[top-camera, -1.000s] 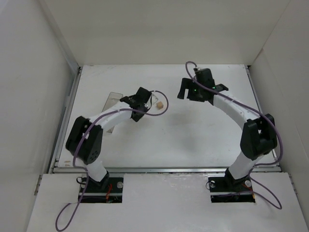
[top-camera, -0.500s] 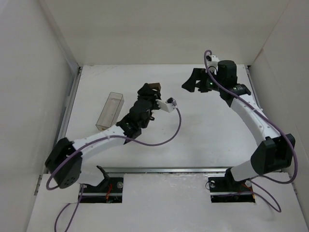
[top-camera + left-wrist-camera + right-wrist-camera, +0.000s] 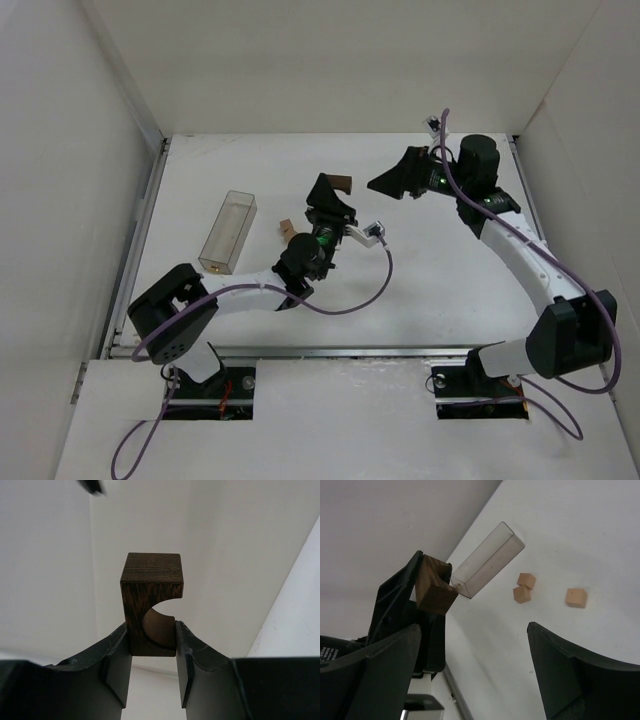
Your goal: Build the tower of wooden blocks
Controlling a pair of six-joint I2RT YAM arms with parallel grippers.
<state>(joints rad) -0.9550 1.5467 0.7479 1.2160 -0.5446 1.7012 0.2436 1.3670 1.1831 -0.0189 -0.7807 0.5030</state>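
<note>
My left gripper (image 3: pixel 152 636) is shut on the dark brown arch block (image 3: pixel 152 605) and holds it high above the table, its notch facing right. In the top view the arch block (image 3: pixel 341 184) sits at the tip of the left gripper (image 3: pixel 335 195). My right gripper (image 3: pixel 398 176) is open and empty, raised just right of it and facing it. In the right wrist view the arch block (image 3: pixel 434 585) shows at upper left, with three tan cubes (image 3: pixel 522 594) (image 3: pixel 526 580) (image 3: pixel 576 598) on the table below; two of them touch. Two tan cubes show in the top view.
A long clear plastic box (image 3: pixel 228 232) lies on the left part of the table; it also shows in the right wrist view (image 3: pixel 487 560). White walls enclose the table on three sides. A purple cable loops from the left arm near the table's middle.
The left arm has risen and swung right with the arch block in its jaws. The right gripper has risen and turned toward the left gripper.
</note>
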